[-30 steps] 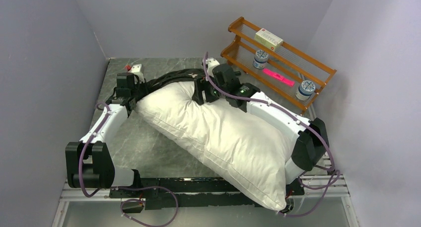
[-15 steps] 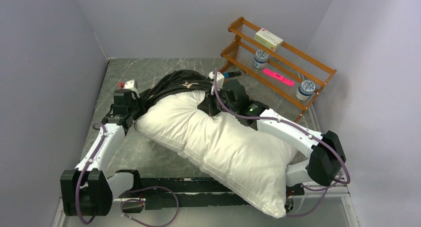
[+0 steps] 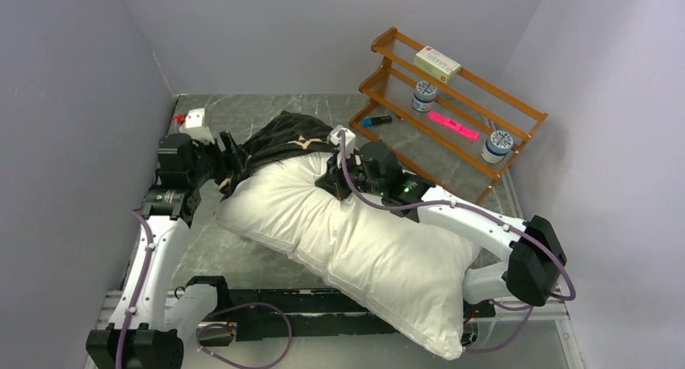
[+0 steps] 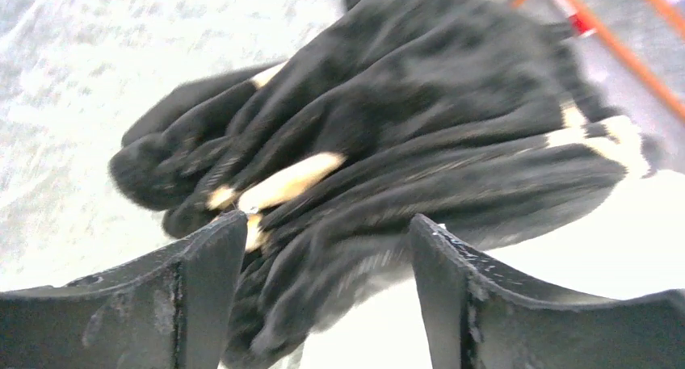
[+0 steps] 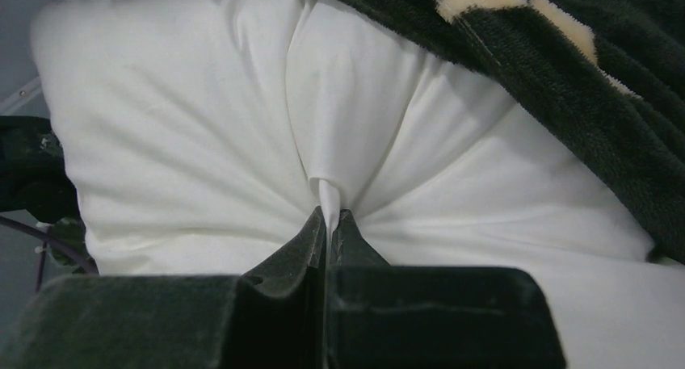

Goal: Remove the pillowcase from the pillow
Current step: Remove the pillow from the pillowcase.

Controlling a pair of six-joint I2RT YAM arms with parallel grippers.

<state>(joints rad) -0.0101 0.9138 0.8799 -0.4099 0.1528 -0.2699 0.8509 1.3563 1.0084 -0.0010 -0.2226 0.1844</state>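
Pillowcase point(image 3: 283, 139): black plush w/ tan flower print, bunched in a heap at the far-left end of the pillow point(image 3: 380, 248), lying on/against that end. Can't tell if a pillow corner is inside it. Pillow lies diagonally on the table point(image 3: 234, 256), near-right to far-left, nearly all bare white.

Left gripper point(image 4: 325, 224): jaws wide apart, pillowcase folds in the gap btwn them, nothing clamped. Right gripper point(image 5: 327, 215): jaws closed tight on a pinch of white pillow shell, creases radiating from it, just beside the pillowcase edge.

Handling, judged: pillowcase = soft, limp, light, plush so prob grippy, not slippery. Won't hold shape, comes along as a bunch. Best hold: a thick fold on the heap's outer side, away from the pillow, pull far-left. Pillow = bulky, squashy, light-ish. A thin pinch of shell may slip or drag the whole pillow, so it works as an anchor only.

Containers: two-tier wooden rack point(image 3: 485, 81), far right. Upper tier: small box point(image 3: 437, 64). Lower tier: jar point(image 3: 423, 95), pink marker-like item point(image 3: 452, 125), second jar point(image 3: 497, 145). Jar contents not visible. Blue marker point(image 3: 376, 120) on table by the rack foot.
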